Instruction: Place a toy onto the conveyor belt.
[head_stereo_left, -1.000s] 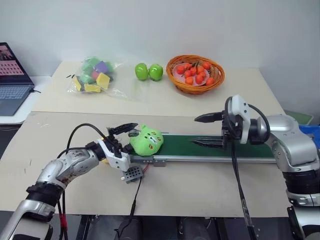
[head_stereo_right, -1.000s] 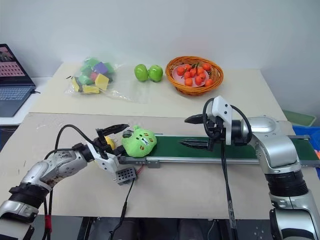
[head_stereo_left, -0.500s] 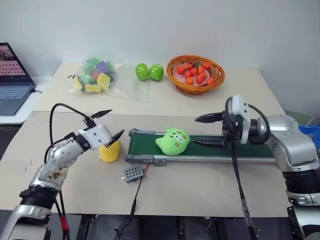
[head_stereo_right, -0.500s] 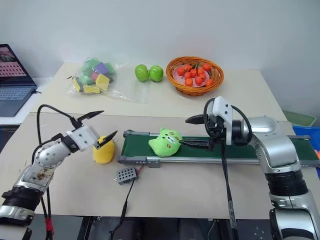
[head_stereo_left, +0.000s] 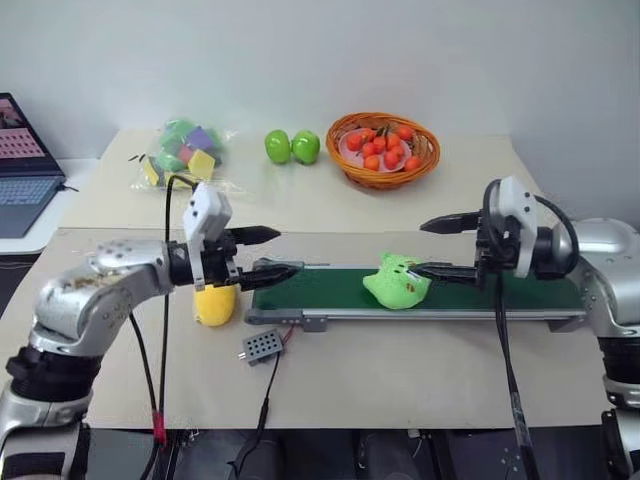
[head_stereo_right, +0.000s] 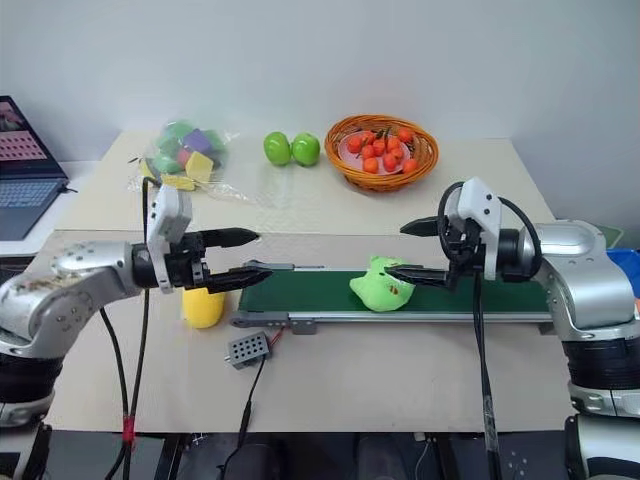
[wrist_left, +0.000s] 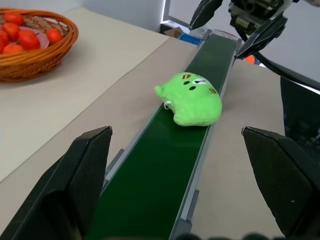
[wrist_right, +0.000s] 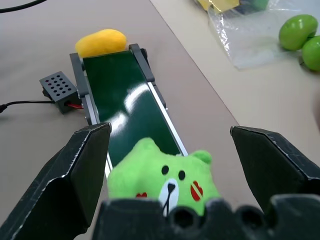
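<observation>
The toy (head_stereo_left: 397, 281), a lime-green plush with a small face, lies loose on the dark green conveyor belt (head_stereo_left: 320, 288), slightly left of its middle. My right gripper (head_stereo_left: 420, 247) is open just beyond the toy's right side, one finger above the other. The lower fingertip is close to the plush, and I cannot tell if they touch. In the right wrist view the toy (wrist_right: 165, 185) sits low between the two wide-spread fingers (wrist_right: 85, 165). My left gripper (head_stereo_left: 287, 252) hangs open and empty over the belt's left end, pointing along the conveyor belt (wrist_left: 165, 165) toward the toy (wrist_left: 192, 100).
A yellow plush (head_stereo_left: 215, 303) lies by the belt's left end, with a small grey box (head_stereo_left: 262, 346) and its cable in front. At the back stand a basket of red fruit (head_stereo_left: 383, 150), two green apples (head_stereo_left: 291, 147), a bag of coloured blocks (head_stereo_left: 185, 150) and a laptop (head_stereo_left: 25, 165).
The toy has travelled along the belt from its left end to just in front of the right gripper. My left gripper has let it go, risen and rolled. The right gripper shifted slightly right.
</observation>
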